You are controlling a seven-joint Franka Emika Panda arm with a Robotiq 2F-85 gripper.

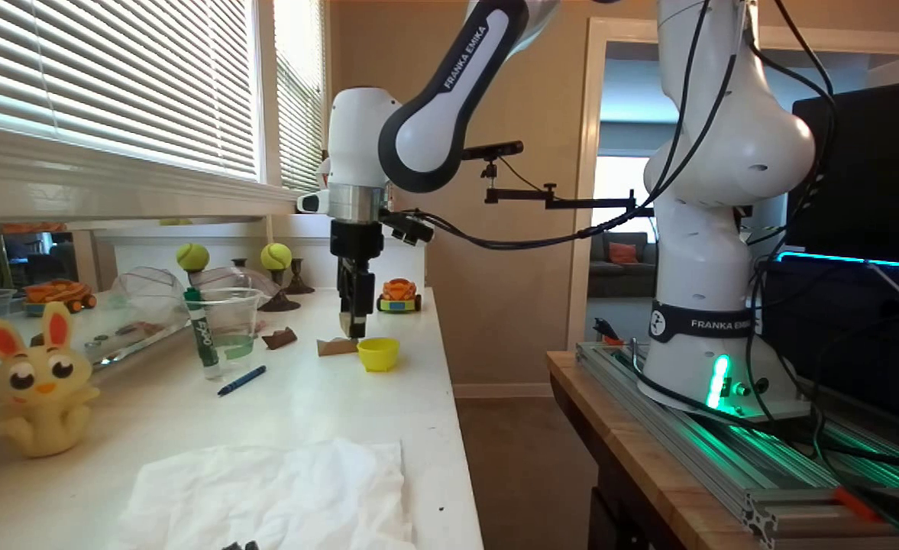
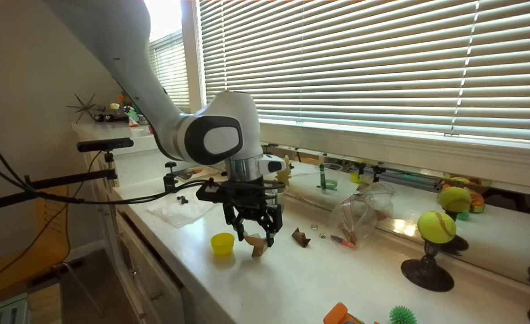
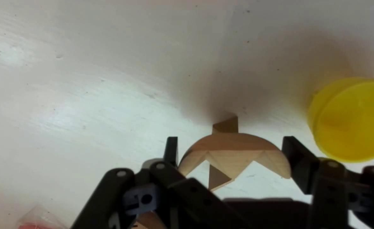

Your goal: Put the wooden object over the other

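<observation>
So, the gripper (image 2: pixel 255 238) had its 2 black fingers (image 3: pixel 171 149) closed on the ends of the curved wooden piece (image 3: pixel 234 141), low over the tabletop (image 1: pixel 426 412). Piece: smooth light wood, reddish along the arched rim, opposite side cut into sharp zigzag notches. The wooden block (image 1: pixel 334 347) sat right below on the tabletop, nearer the open long edge than the edge along the mirror (image 2: pixel 499 225). Block: tan-brown, low, angular; triangular facets showed on 2 sides of the arch in the wrist view. Couldn't tell whether piece and block touched. Tabletop: white, specked, scuffed.

Closest obstacle: yellow cup (image 2: pixel 222 243), smooth, round, hollow, upright just beside the block toward the open long edge. Angular brown wooden piece (image 2: pixel 301 237) with pointed peaks lay on the mirror side, apart from the block. Along the mirror edge: crinkled clear bag (image 2: pixel 355 216), fuzzy tennis ball (image 2: pixel 436 227) on a dark stand (image 2: pixel 427 274), clear plastic cup (image 1: pixel 235 313) with a tilted green marker (image 1: pixel 202 328), inside or outside unclear, and pale bunny toy (image 1: pixel 40 389). Blue crayon (image 1: pixel 241 380) lay near the clear cup. Wrinkled white sheet (image 1: pixel 266 489), cloth or paper, spread by the open long edge. Orange-and-green toy (image 1: pixel 399 298) stood near that edge's far corner in an exterior view.
</observation>
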